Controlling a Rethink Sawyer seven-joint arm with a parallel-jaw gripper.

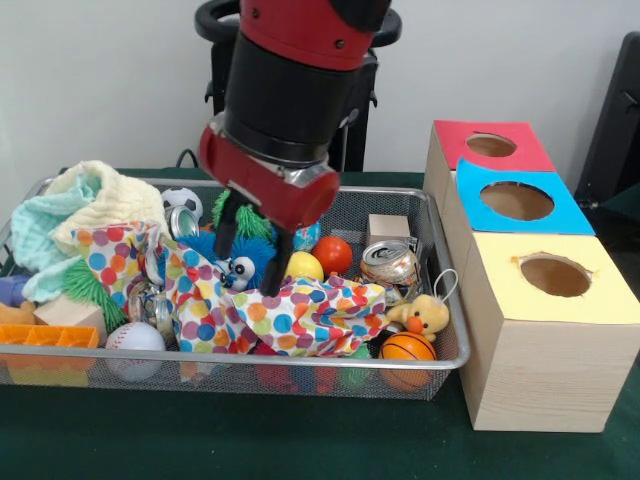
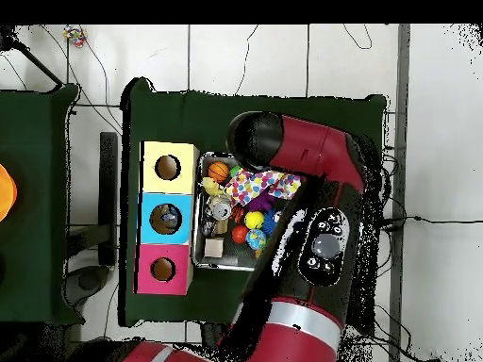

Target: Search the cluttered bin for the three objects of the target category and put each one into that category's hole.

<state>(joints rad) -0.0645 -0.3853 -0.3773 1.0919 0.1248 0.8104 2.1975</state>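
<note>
While the search is judged to be at an early stage, the largest thing on the green cloth is the cluttered bin (image 1: 440,300), a wide, shallow basket of silver wire mesh; in the front view it is seen at nine o'clock from the three pale wooden boxes. Its low walls are presumably meant to keep the jumble reachable from above.

Next in size is the row of boxes, set touching one another so that their round cut-outs face upward for dropping. The category's hole (image 1: 517,201) is found in the bright blue top of the middle box, between the red-topped box (image 1: 500,165) at twelve o'clock and the yellow-topped box (image 1: 540,350) at six.

A polka-dot cloth (image 1: 300,315), soft and crumpled, is draped across the bin's middle, and a cream knitted blanket (image 1: 100,205) is heaped at the bin's ten o'clock.

The gripper (image 1: 253,262) is held low over the cloth, its two dark fingers parted with nothing between them, astride a fuzzy blue toy (image 1: 240,265).

Smaller still are a dented metal can (image 1: 388,265), a smooth red ball (image 1: 333,255), a miniature basketball (image 1: 408,348) and a stitched baseball (image 1: 133,338).
</note>
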